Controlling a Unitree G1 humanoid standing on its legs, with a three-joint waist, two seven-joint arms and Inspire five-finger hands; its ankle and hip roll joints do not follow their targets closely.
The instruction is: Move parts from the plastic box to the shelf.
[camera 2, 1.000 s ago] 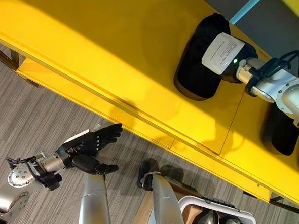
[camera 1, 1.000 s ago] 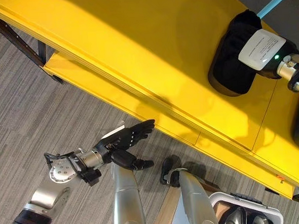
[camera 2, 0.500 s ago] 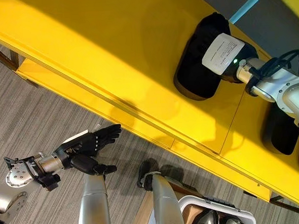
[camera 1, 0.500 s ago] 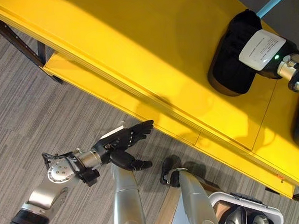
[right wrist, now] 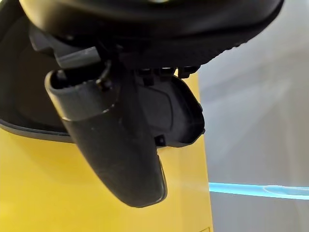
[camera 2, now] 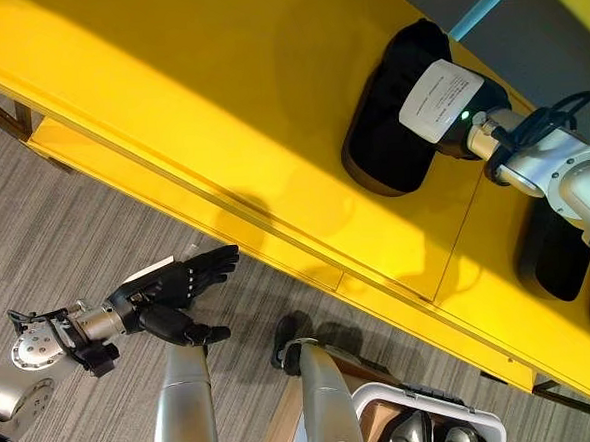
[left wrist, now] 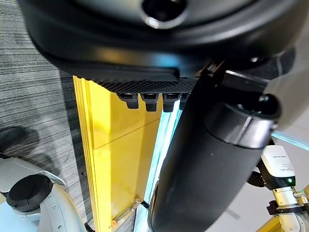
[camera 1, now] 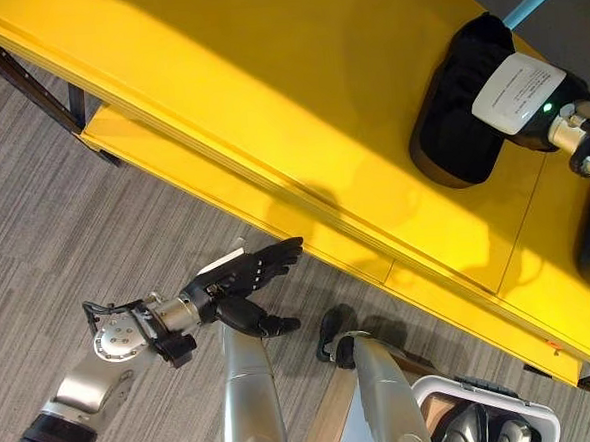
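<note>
Your right hand, upper right, is open at the black moulded part resting on the yellow shelf; your left hand hangs open, lower left.

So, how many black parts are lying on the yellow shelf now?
3 visible: one black part under the right hand, two more at the yellow shelf right edge. More may be cut off.

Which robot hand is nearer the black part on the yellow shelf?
Right. The right robot hand rests on the black moulded part atop the yellow shelf; the left robot hand hovers open above the floor.
</note>
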